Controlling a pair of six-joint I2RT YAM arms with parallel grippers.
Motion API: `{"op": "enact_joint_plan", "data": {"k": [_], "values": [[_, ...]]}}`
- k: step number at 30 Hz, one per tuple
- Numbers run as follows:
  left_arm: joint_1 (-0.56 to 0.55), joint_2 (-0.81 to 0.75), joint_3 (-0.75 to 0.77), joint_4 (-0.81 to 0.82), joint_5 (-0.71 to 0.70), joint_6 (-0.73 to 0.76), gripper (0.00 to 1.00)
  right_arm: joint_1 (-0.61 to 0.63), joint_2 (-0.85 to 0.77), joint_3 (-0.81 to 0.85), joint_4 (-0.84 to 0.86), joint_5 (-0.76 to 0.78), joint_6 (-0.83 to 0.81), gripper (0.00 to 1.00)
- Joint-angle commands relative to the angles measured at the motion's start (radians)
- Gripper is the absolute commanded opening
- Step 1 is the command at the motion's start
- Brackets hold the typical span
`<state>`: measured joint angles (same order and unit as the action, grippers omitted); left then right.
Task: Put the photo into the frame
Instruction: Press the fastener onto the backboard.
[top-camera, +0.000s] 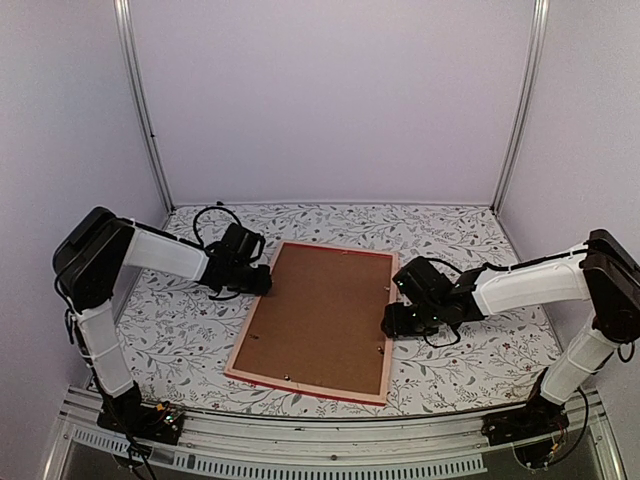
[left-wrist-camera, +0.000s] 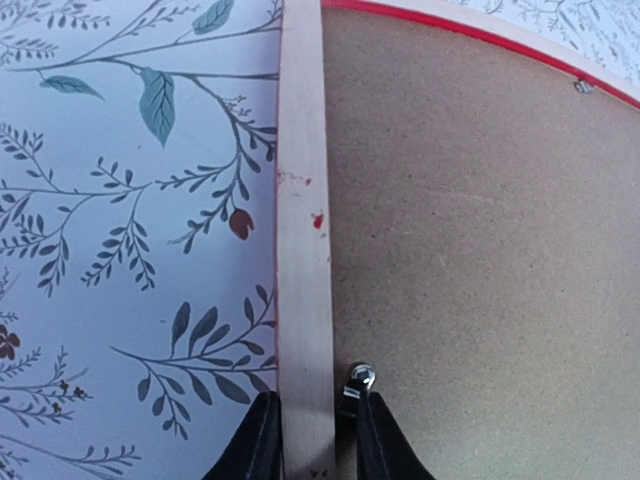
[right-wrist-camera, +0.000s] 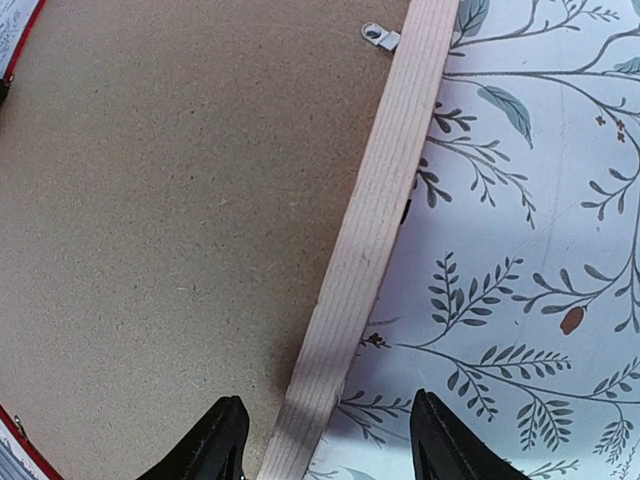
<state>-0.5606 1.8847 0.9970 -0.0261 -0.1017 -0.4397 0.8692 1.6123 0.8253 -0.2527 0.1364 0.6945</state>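
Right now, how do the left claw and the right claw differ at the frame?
The left claw stands narrow, fingers close on both sides of a pale rail of the frame; the right claw stands wide, with clear gaps to its rail. A metal tab sits right by the left claw's finger; the right claw has none near. Both straddle a side rail.
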Motion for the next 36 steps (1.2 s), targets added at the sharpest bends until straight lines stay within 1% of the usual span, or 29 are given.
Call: {"op": "enact_joint_plan", "data": {"k": [1, 3, 6, 8, 11, 13, 16, 19, 22, 24, 27, 29, 31, 32, 34, 36], "values": [[0.01, 0.019, -0.071, 0.007, -0.051, -0.02, 0.18, -0.006, 0.021, 0.002, 0.016, -0.004, -0.007, 0.59], [0.01, 0.028, -0.085, 0.01, -0.043, -0.031, 0.14, -0.006, 0.027, 0.003, 0.019, -0.007, -0.007, 0.59], [0.01, 0.028, -0.107, 0.066, 0.003, -0.042, 0.15, -0.005, 0.029, 0.002, 0.021, -0.006, -0.007, 0.59], [0.011, 0.015, -0.123, 0.086, 0.042, -0.049, 0.22, -0.006, 0.028, 0.0, 0.02, -0.002, -0.005, 0.59], [0.011, -0.007, -0.135, 0.095, 0.078, -0.057, 0.38, -0.006, 0.032, 0.0, 0.019, 0.002, -0.003, 0.6], [0.011, -0.019, -0.138, 0.08, 0.082, -0.058, 0.43, -0.008, 0.039, 0.001, 0.018, 0.003, -0.002, 0.6], [0.011, -0.044, -0.15, 0.053, 0.075, -0.057, 0.48, -0.012, 0.047, 0.006, 0.017, 0.004, -0.004, 0.6], [0.006, -0.062, -0.167, -0.001, 0.046, -0.057, 0.49, -0.013, 0.049, 0.006, 0.016, 0.005, -0.003, 0.6], [-0.024, -0.074, -0.193, -0.049, -0.027, -0.058, 0.49, -0.013, 0.05, 0.006, 0.016, 0.004, -0.006, 0.6], [-0.048, -0.075, -0.211, -0.081, -0.068, -0.066, 0.49, -0.014, 0.051, 0.006, 0.015, 0.005, -0.004, 0.6], [-0.076, -0.078, -0.249, -0.093, -0.084, -0.083, 0.43, -0.015, 0.048, 0.007, 0.015, 0.005, -0.004, 0.6], [-0.082, -0.074, -0.267, -0.089, -0.078, -0.092, 0.36, -0.015, 0.05, 0.011, 0.014, 0.003, -0.003, 0.6], [-0.085, -0.072, -0.277, -0.088, -0.077, -0.099, 0.26, -0.015, 0.053, 0.016, 0.012, 0.002, -0.005, 0.6], [-0.086, -0.074, -0.282, -0.082, -0.076, -0.101, 0.22, -0.015, 0.055, 0.018, 0.011, 0.002, -0.007, 0.6], [-0.086, -0.084, -0.291, -0.075, -0.065, -0.103, 0.2, -0.015, 0.055, 0.022, 0.006, 0.003, -0.008, 0.6], [-0.087, -0.109, -0.302, -0.067, -0.042, -0.104, 0.22, -0.015, 0.056, 0.024, 0.004, 0.003, -0.009, 0.6]]}}
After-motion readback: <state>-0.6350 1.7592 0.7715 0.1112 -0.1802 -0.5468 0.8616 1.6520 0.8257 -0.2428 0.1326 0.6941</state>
